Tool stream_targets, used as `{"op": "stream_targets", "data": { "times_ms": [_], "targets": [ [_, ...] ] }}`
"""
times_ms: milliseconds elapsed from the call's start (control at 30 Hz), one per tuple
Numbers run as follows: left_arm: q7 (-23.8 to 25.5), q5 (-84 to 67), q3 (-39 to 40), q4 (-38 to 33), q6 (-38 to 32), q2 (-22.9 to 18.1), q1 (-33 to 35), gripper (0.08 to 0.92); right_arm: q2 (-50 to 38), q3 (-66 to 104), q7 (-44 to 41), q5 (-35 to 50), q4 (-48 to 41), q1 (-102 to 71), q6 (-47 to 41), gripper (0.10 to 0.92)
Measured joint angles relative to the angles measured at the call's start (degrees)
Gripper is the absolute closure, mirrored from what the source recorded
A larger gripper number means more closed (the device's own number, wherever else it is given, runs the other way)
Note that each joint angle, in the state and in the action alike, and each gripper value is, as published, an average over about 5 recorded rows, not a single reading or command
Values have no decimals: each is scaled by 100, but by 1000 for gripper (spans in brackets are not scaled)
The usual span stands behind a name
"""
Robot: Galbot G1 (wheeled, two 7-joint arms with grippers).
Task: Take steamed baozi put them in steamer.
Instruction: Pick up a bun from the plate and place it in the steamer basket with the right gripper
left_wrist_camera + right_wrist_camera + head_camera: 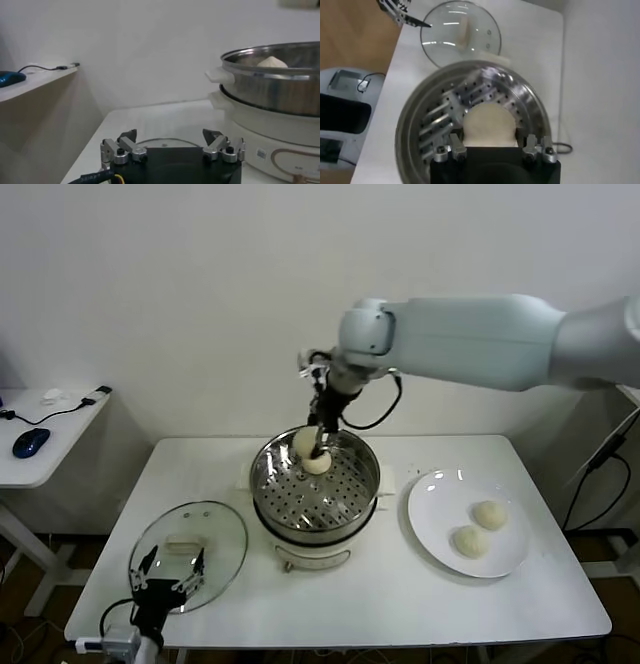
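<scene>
Right gripper holds a baozi above the steamer.

The right arm wears a smooth pale grey-white shell; black cables loop near its dark hand. Silver screw-studded fingers tip the black left hand.

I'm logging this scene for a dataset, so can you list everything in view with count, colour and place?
steamed baozi: four, cream-white; one in the steamer, one in the right gripper, two on the plate.
steamer: one, steel on white base, table centre.
plate: one, white, right of steamer.
glass lid: one, clear, left of steamer.
table: one, white.
side desk: one, white, with blue mouse.
right gripper: over steamer, holding a baozi.
left gripper: open, over the lid.
</scene>
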Motion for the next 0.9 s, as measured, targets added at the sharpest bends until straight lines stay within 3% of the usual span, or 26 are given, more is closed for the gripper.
{"op": "stream_targets", "data": {
  "times_ms": [433, 900],
  "targets": [
    [3, -25, -4, 77, -16, -10, -34, 177, 587, 142, 434, -297, -707, -1018, -301, 355],
    [4, -31, 9, 103, -16, 4, -68, 177, 760, 247, 460, -468, -1048, -1344, -232, 206]
  ]
}}
